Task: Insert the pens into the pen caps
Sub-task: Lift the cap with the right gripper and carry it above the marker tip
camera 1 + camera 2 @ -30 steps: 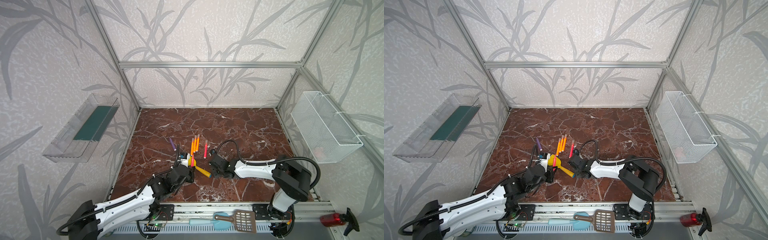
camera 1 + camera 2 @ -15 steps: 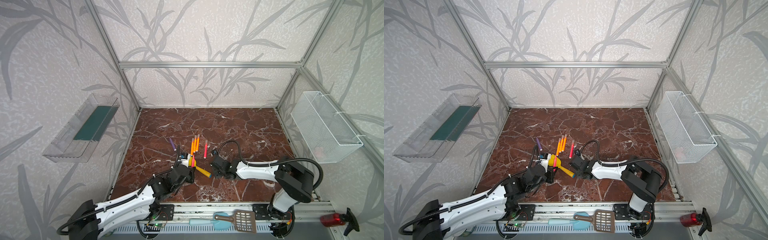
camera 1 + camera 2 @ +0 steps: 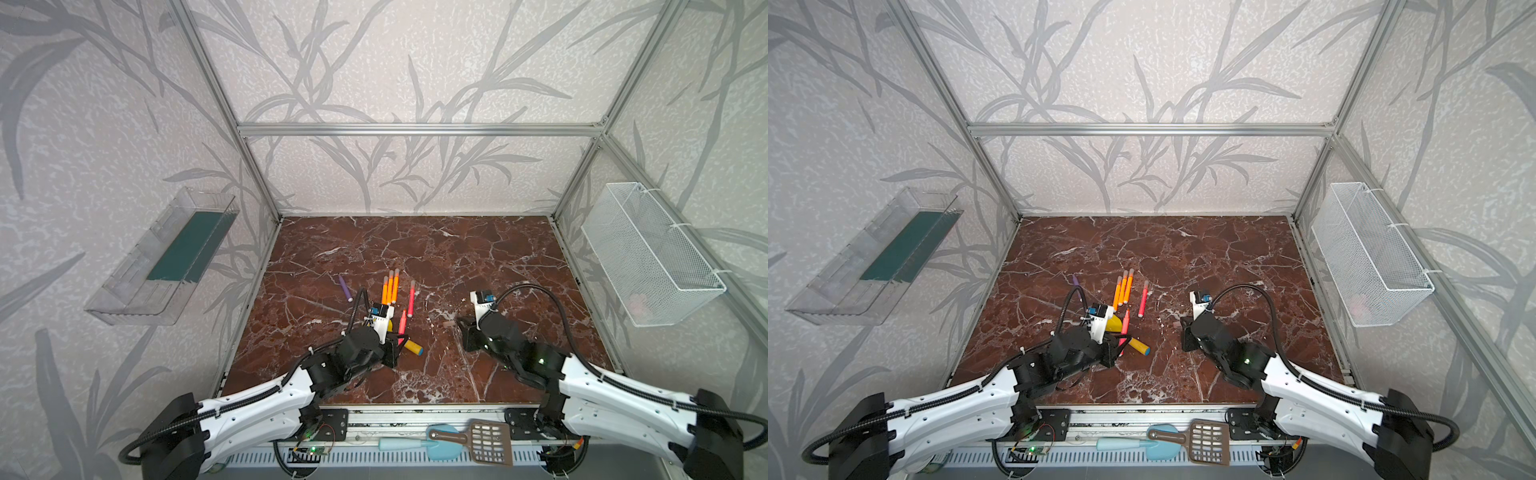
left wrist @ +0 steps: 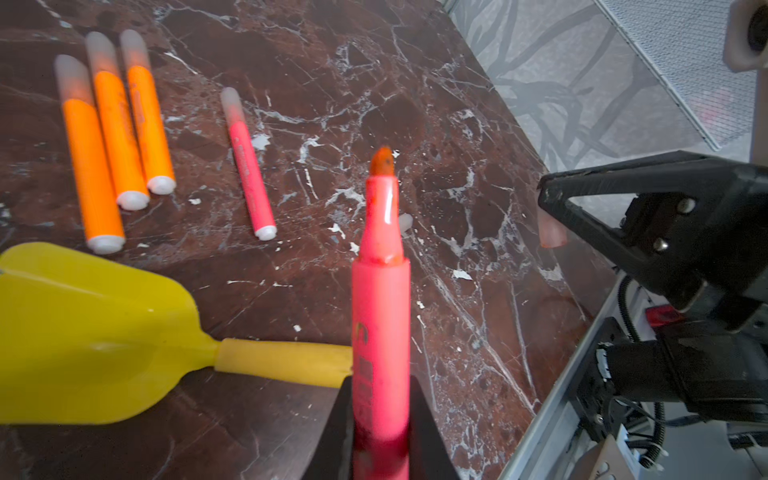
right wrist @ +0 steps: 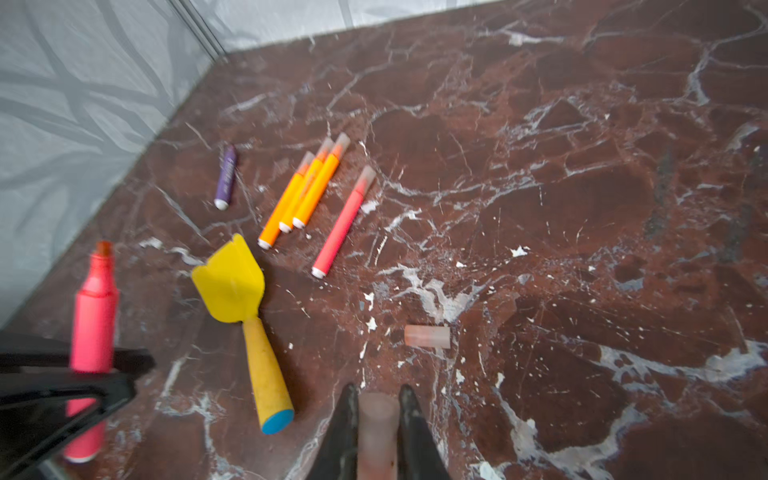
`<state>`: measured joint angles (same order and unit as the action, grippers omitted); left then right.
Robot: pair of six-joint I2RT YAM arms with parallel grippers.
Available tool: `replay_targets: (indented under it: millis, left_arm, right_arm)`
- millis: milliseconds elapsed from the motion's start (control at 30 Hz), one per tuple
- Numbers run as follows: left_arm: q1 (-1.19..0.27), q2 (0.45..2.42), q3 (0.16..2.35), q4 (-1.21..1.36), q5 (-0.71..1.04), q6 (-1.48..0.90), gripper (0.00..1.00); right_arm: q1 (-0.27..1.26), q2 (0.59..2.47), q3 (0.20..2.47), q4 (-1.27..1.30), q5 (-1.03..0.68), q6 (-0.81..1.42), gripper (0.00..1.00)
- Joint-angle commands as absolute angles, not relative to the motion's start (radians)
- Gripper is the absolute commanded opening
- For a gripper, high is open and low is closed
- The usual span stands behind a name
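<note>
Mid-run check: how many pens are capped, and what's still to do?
Done: three orange pens and the lying pinkish-red pen are capped. In hand: the left claw grips an uncapped pinkish-red pen; the right claw pinches a cap, not yet joined. Left: join them, then the purple pen, whose tip I cannot make out; a loose cap lies on the table.

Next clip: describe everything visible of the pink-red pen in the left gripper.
The pink-red pen is a smooth, plastic-looking round barrel with dark print, stepping down to a slimmer neck and a bare, orange-stained nib; it wears no cap. The left gripper's black fingers pinch its lower barrel, nib pointing away from the gripper. Only those fingers visibly touch it.
</note>
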<state>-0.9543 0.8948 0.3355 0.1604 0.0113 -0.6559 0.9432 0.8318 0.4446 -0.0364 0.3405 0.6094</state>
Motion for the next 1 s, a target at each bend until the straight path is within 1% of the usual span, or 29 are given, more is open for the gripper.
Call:
replay_targets:
  millis: [0, 67, 133, 367, 500, 633, 967]
  left_arm:
    - [-0.954, 0.936, 0.326, 0.311, 0.090, -0.673, 0.00]
    - [-0.954, 0.971, 0.326, 0.372, 0.121, -0.685, 0.00]
    - [-0.956, 1.005, 0.330, 0.415, 0.143, -0.696, 0.00]
    - [-0.970, 1.087, 0.365, 0.486, 0.167, -0.713, 0.00]
    - [-0.976, 1.097, 0.371, 0.499, 0.154, -0.716, 0.00]
    - [-0.979, 1.099, 0.371, 0.495, 0.134, -0.718, 0.00]
    - [-0.984, 1.110, 0.363, 0.515, 0.134, -0.723, 0.00]
  right_arm:
    - [0.939, 0.735, 0.366, 0.175, 0.339, 0.667, 0.00]
    - [0.939, 0.717, 0.331, 0.283, 0.320, 0.688, 0.00]
    - [0.938, 0.744, 0.336, 0.340, 0.305, 0.710, 0.00]
    - [0.937, 0.953, 0.444, 0.474, 0.219, 0.729, 0.00]
    - [0.934, 1.077, 0.484, 0.565, 0.229, 0.735, 0.00]
    - [0.928, 1.159, 0.490, 0.695, 0.205, 0.729, 0.00]
    - [0.925, 1.249, 0.552, 0.719, 0.231, 0.732, 0.00]
